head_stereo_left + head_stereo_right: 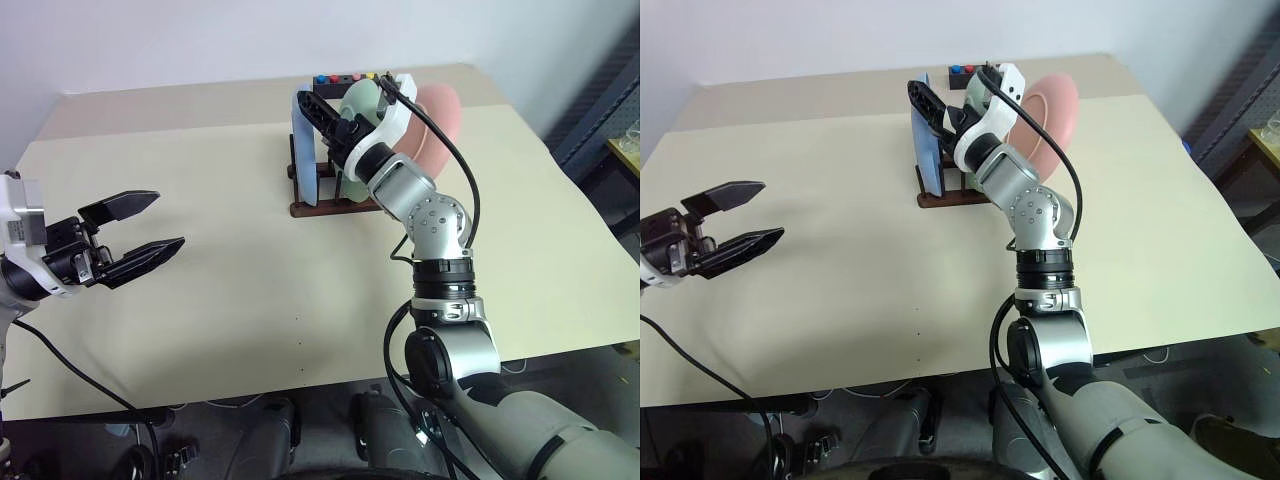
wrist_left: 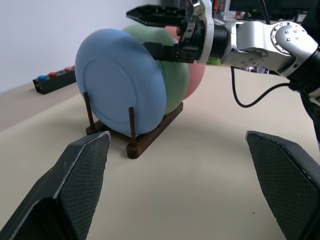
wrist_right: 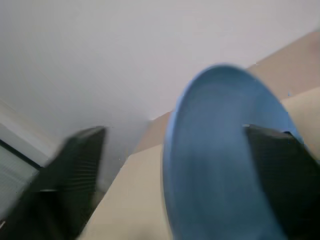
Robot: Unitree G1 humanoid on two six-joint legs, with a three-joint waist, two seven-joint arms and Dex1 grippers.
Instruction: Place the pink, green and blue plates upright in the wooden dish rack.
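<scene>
Cream tabletop: light blue, mint green and salmon pink round plates stand upright between the dark wooden dish rack's pegs. Right gripper spread astride the blue plate's top rim, apparently releasing; left gripper spread, idle well apart.

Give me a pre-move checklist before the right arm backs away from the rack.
1. Blue plate upright in the wooden dish rack: ok.
2. Green plate upright behind it: ok.
3. Pink plate upright at the far end: ok; its seating between the pegs: cannot tell.
4. Right gripper open, fingers straddling the plates' top edges: ok.
5. Fingers free of the rims: cannot tell.
6. Left gripper open, holding nothing, well away from the rack: ok.
</scene>
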